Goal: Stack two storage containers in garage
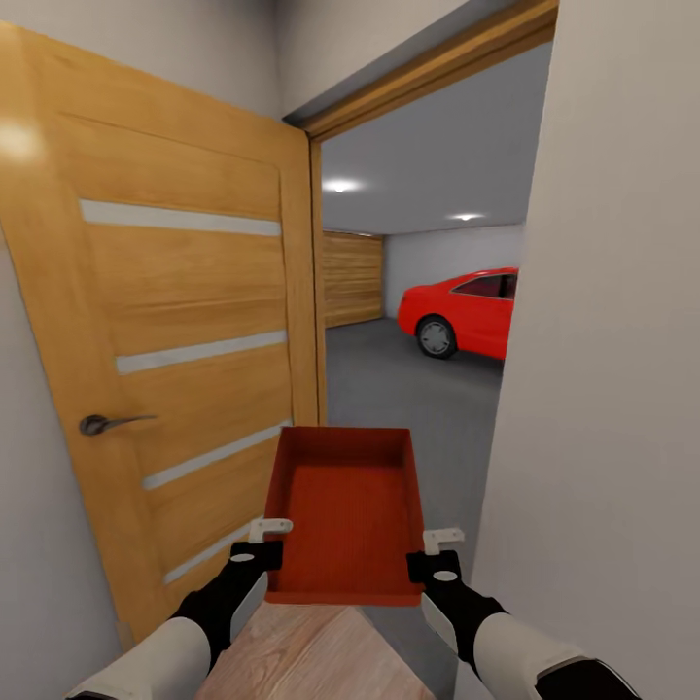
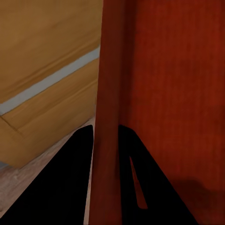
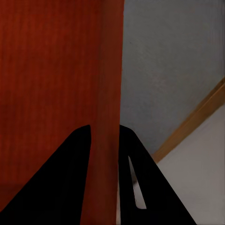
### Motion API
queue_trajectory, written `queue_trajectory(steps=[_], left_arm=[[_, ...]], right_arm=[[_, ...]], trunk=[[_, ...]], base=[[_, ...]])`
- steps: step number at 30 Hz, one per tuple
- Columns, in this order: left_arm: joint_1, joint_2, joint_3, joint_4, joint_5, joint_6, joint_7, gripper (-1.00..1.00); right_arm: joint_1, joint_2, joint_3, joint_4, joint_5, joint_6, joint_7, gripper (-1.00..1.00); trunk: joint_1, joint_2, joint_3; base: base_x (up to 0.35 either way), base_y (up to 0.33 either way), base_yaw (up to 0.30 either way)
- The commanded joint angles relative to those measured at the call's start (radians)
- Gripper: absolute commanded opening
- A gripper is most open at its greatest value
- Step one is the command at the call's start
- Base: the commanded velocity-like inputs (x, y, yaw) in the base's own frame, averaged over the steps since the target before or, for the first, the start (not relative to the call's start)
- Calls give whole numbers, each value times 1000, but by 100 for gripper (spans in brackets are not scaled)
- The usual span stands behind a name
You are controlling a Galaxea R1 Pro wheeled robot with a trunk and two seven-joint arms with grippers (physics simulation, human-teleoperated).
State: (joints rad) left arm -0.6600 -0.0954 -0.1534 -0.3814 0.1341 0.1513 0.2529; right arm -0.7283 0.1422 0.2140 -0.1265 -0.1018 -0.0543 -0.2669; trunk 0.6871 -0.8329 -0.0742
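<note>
In the head view, an orange-red rectangular open-topped storage container [image 1: 345, 510] is carried level between the two arms, in front of an open doorway. The left pincer [image 1: 264, 537] is clamped on the container's left wall near its close corner, and the right pincer [image 1: 437, 542] is clamped on the right wall near the other close corner. Just beside the left pincer, on its outer side, stands an open orange-brown wooden door [image 1: 185, 340] with pale stripes and a dark lever handle [image 1: 102, 423]. Ahead of both pincers, past the container, lies the dark grey concrete floor [image 1: 408, 389] of the garage, with a red car [image 1: 462, 311] well beyond. Below the container a strip of light wood plank flooring [image 1: 311, 656] shows.

In the left wrist view, the left pincer's black fingers [image 2: 65, 187] sit on either side of the container's upright red wall [image 2: 110, 117], gripping it; the wooden door lies beyond.

In the right wrist view, the right pincer's black fingers [image 3: 61, 183] likewise grip the container's other wall [image 3: 110, 93], with grey floor past it.
</note>
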Motion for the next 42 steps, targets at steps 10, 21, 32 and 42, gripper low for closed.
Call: queue_trajectory(steps=[10, 21, 32, 42], left_arm=[[-1, 0, 21, -14, 79, 10, 25, -100], [-1, 0, 21, -13, 79, 10, 25, -100], [-1, 1, 20, -13, 81, 10, 22, -100], [-1, 2, 20, -13, 81, 8, 23, -100]], right_arm=[[0, 30, 18, 7, -12, -5, -2, -100], [0, 30, 18, 7, -10, -8, -2, -100], [0, 31, 18, 8, -11, -6, -2, -100], [0, 31, 19, 8, -11, -5, -2, -100]], trunk=[[1, -1, -2], [1, -1, -2], [1, -1, -2], [1, -1, -2]], base=[[245, 220, -274], [245, 221, -43], [274, 202, -254], [310, 142, -287]])
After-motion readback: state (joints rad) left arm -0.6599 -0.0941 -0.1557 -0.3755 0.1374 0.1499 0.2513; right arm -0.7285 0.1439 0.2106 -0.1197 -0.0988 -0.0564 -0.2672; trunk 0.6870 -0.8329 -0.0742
